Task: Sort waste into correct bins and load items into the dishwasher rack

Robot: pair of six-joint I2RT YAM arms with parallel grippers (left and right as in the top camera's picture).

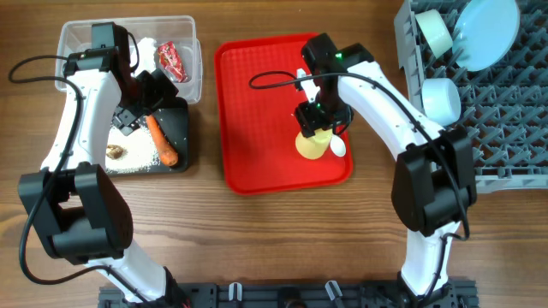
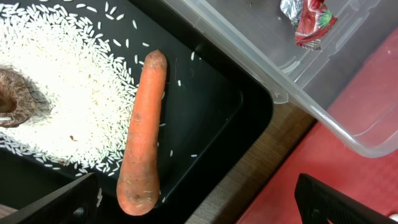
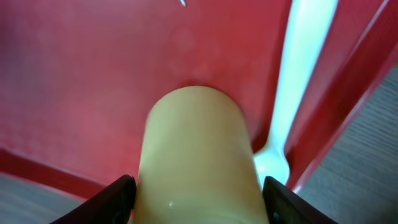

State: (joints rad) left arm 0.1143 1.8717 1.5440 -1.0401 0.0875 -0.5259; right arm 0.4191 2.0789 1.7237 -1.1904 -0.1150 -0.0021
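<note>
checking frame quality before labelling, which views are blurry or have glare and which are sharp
Right wrist: the yellow cup sits very close, soft and out of focus, the white spoon blurred. Left wrist: sharp on the carrot and rice, faint sheen on the clear tub rim. Overhead: even light, crisp, soft shadows on the red tray.

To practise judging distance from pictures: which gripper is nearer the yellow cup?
Right. The right gripper sits around the yellow cup on the red tray, fingers against both sides. The left gripper hangs open over the black tray near the carrot, well away.
</note>
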